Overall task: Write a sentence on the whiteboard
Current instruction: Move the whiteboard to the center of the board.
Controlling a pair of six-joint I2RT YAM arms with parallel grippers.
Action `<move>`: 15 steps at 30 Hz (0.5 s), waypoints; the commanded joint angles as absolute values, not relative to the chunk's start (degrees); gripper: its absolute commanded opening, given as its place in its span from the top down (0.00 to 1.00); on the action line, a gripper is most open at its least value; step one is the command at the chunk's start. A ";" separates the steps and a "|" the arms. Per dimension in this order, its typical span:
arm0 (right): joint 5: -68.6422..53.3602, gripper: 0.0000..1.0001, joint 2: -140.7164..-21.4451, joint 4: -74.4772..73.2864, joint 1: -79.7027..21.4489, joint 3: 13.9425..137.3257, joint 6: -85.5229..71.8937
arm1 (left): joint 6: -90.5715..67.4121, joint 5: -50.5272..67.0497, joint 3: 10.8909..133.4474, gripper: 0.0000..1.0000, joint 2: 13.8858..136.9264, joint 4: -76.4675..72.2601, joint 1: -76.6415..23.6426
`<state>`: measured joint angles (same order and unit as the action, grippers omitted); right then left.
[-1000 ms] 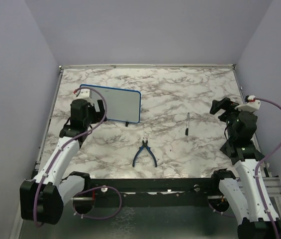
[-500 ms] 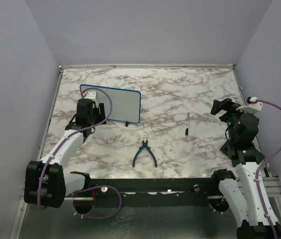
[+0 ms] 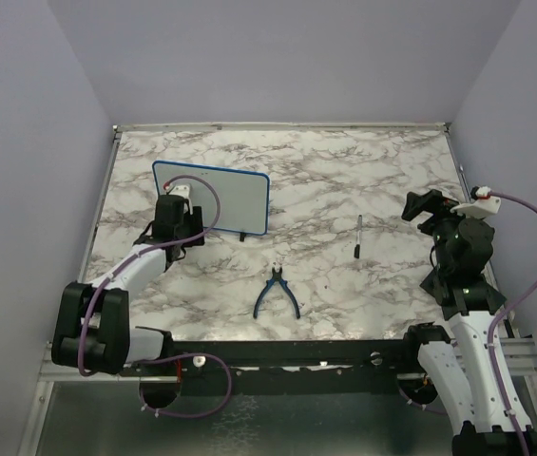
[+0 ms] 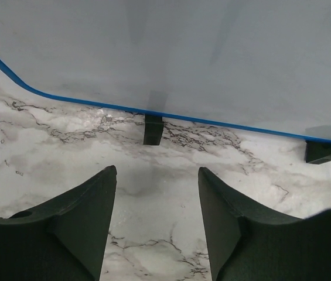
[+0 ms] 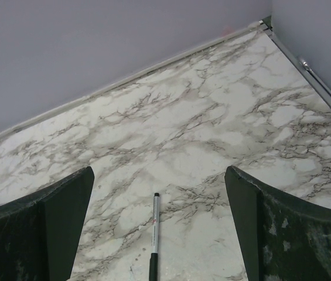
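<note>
The whiteboard, white with a thin blue frame, stands tilted at the back left. No sentence shows on it; its face is blank in both views. In the left wrist view the board fills the top, with two black feet on the marble. My left gripper is open and empty just in front of the board's lower left edge, its fingertips apart over bare marble. A marker lies right of centre, also in the right wrist view. My right gripper is open and empty, above and right of it.
Blue-handled pliers lie on the marble table near the front centre. A metal rail borders the table at the back and sides. Purple walls close in behind and on both sides.
My left gripper has swung right and nearer, down to the whiteboard's lower left edge. My right arm has barely shifted. The board, marker and pliers have not moved.
</note>
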<state>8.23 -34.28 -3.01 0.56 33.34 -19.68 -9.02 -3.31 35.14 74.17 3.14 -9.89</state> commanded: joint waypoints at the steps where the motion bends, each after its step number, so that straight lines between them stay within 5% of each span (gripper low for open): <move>1: 7.33 0.02 -33.64 -2.00 0.70 32.42 -19.98 | -9.32 -4.21 33.91 0.41 75.78 -2.07 -10.21; 15: 7.03 0.02 -33.57 -1.73 0.70 32.12 -19.98 | -9.48 -2.79 35.01 0.49 81.14 -5.66 -10.22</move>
<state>8.10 -33.95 -2.70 0.56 32.91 -19.70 -9.37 -3.44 34.61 79.20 -2.55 -9.89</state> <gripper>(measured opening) 0.981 0.527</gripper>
